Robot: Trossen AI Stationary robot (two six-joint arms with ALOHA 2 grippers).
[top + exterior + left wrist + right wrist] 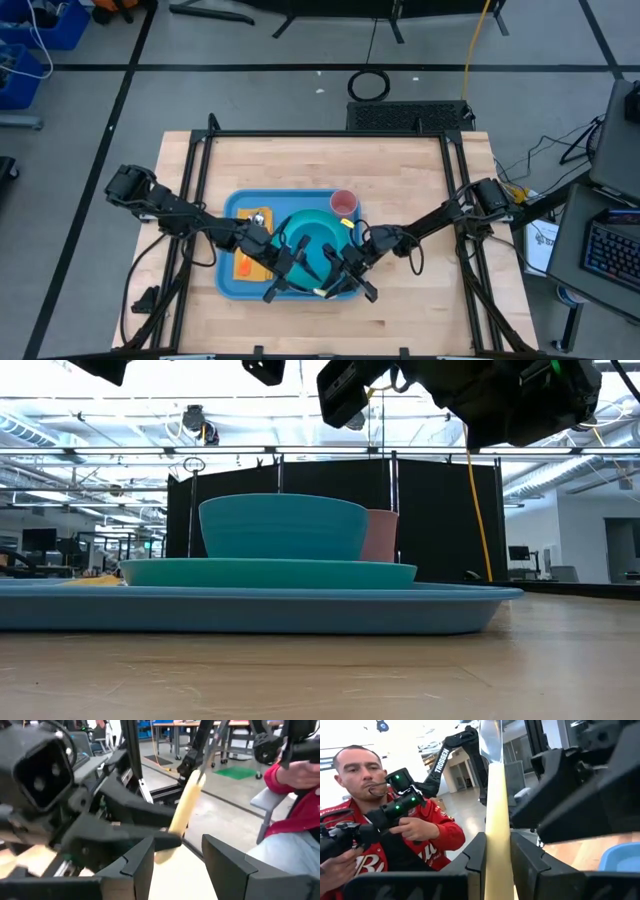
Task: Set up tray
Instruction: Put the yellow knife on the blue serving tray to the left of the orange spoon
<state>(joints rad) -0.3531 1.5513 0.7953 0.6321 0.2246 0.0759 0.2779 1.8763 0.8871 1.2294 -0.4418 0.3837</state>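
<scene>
Light-blue tray (pixel 232 283), teal plate (pixel 318 238), pink cup (pixel 343 203).

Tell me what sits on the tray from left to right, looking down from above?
Flat orange square napkin → round teal plate holding a bowl → small pink cup, all on the large light-blue plastic tray.

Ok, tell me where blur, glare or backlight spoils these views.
Low view: bright ceiling lights behind leave the bowl and tray backlit. Left wrist view: the yellow handle and the other arm are motion-blurred. Right wrist view: the handle in the right gripper sits too close, soft; the window glare washes out the upper part.
</scene>
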